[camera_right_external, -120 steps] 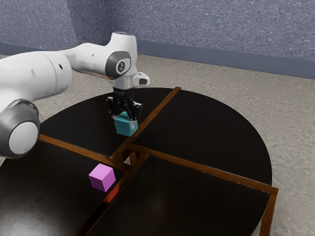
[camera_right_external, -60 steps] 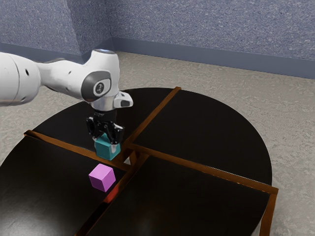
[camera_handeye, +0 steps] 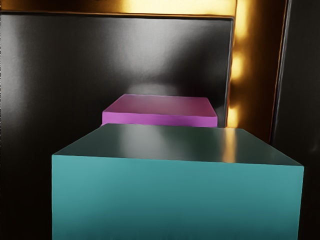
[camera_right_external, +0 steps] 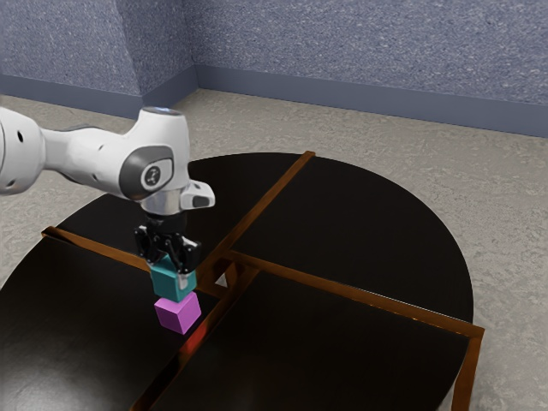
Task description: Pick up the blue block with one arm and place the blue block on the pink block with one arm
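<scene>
The pink block (camera_right_external: 177,313) is seen on the dark round worktop (camera_right_external: 360,223), just beside the wooden cross divider (camera_right_external: 274,197). Directly above it, the blue block (camera_right_external: 171,282) is gripped from two sides by the end effector (camera_right_external: 171,264); contact between the blocks cannot be judged.

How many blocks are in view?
2. The blue block is held in the claw; the pink block sits on the table right below it, beside the wooden divider.

Wide side view; wrist close behind blue block (camera_handeye: 177,197)
</scene>
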